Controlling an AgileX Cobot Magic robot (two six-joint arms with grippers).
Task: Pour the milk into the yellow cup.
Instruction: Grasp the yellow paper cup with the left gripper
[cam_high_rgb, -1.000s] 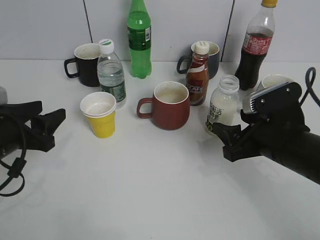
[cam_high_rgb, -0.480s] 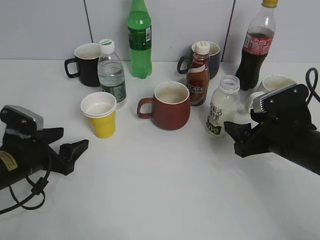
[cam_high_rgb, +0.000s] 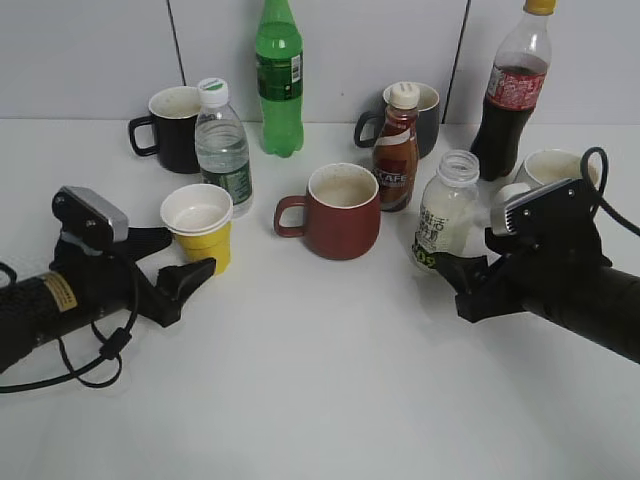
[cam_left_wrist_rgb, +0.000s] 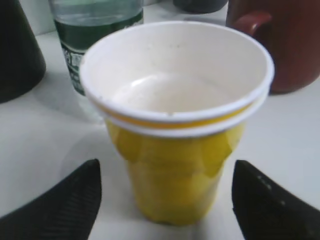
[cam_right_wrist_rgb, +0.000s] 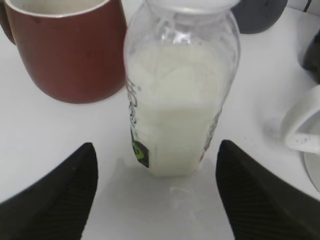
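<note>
Here I see my left gripper (cam_high_rgb: 180, 258) spread wide at the left of the exterior frame, its fingers (cam_left_wrist_rgb: 60, 205) flanking the yellow cup (cam_left_wrist_rgb: 175, 120) without touching it. The cup stands upright just below a water bottle (cam_high_rgb: 222, 145). My right gripper (cam_high_rgb: 452, 272) gapes too, holding nothing, its fingers (cam_right_wrist_rgb: 55, 195) either side of the milk (cam_right_wrist_rgb: 177, 100), which stands right of the red mug (cam_high_rgb: 340, 210).
</note>
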